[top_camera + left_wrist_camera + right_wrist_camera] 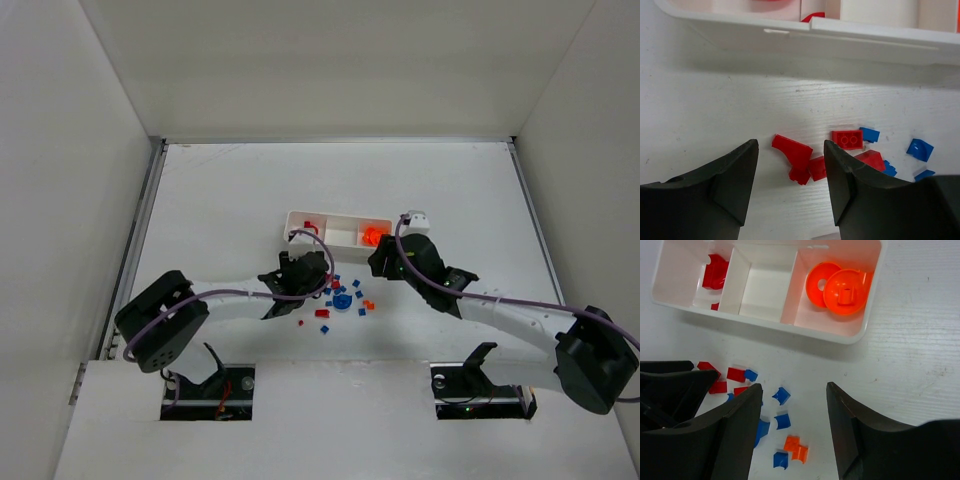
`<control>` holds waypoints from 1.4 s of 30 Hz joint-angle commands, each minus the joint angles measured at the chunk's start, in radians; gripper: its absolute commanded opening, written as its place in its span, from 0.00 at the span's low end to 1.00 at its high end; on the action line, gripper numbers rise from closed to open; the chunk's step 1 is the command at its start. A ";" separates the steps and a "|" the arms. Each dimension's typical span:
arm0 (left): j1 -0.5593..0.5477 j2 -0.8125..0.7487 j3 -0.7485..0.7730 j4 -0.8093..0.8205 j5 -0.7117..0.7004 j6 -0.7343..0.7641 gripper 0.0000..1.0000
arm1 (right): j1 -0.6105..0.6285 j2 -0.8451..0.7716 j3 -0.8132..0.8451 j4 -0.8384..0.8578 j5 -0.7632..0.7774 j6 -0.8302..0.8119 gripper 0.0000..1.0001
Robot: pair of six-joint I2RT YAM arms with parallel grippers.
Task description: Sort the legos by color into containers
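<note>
— Where are the left fingers (735, 185)?

— They are above the counter (715, 110), spread apart, and they hold nothing. A small heap of red bricks (797, 157) lies on the counter in the gap just past their tips.

— And the right fingers (735, 430)?

— Also spread apart, with nothing between them. They hang above the counter on the near side of the tray (765, 322).

— Where do the loose pieces lie?

— On the counter, between the two pairs of fingers and just in front of the tray. In the right wrist view some blue bricks (781, 395) and two orange bricks (796, 447) lie under the right fingers. The red bricks are more to the left, beside the left fingers. From above, a bigger round blue piece (342, 299) lies in the middle of this group.

— And the tray itself?

— It is long and white, and it has three compartments in a row. It stands flat on the counter just behind the loose pieces. The left compartment holds red pieces (715, 272). The right compartment holds two round orange pieces (840, 287), one partly over the other.
</note>
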 commanded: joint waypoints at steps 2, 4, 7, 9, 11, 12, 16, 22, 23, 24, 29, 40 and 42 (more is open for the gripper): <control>0.001 0.041 0.011 0.049 0.001 0.051 0.51 | 0.019 -0.019 -0.009 0.052 0.002 0.017 0.60; 0.006 0.061 0.013 0.069 0.004 0.069 0.50 | 0.019 -0.017 -0.009 0.052 0.004 0.017 0.60; 0.009 0.087 0.025 0.078 0.006 0.084 0.48 | 0.024 -0.025 -0.009 0.052 0.002 0.022 0.60; 0.009 0.098 0.030 0.078 0.006 0.092 0.44 | 0.022 -0.026 -0.009 0.052 0.005 0.017 0.60; 0.008 0.102 0.031 0.070 0.006 0.097 0.41 | 0.022 -0.031 -0.009 0.051 0.005 0.017 0.60; 0.006 0.102 0.031 0.067 0.006 0.097 0.40 | 0.022 -0.034 -0.009 0.051 0.005 0.017 0.60; 0.002 0.090 0.022 0.041 0.000 0.100 0.44 | 0.019 -0.032 -0.009 0.049 0.002 0.009 0.60; 0.003 0.104 0.014 0.038 -0.005 0.127 0.44 | 0.019 -0.031 0.001 0.051 0.002 0.005 0.60; -0.002 0.110 0.018 0.038 -0.008 0.136 0.43 | 0.019 -0.029 0.004 0.051 0.005 0.005 0.60; -0.005 0.116 0.022 0.034 -0.014 0.146 0.41 | 0.018 -0.031 0.007 0.048 0.007 0.005 0.60; -0.021 0.133 0.050 -0.040 -0.060 0.155 0.35 | 0.013 -0.032 0.007 0.051 0.007 0.002 0.61; -0.005 0.029 0.053 -0.043 -0.071 0.138 0.22 | 0.015 -0.037 0.002 0.056 0.008 -0.001 0.61; 0.006 -0.025 0.062 -0.043 -0.065 0.138 0.21 | 0.015 -0.049 -0.009 0.056 0.008 -0.004 0.61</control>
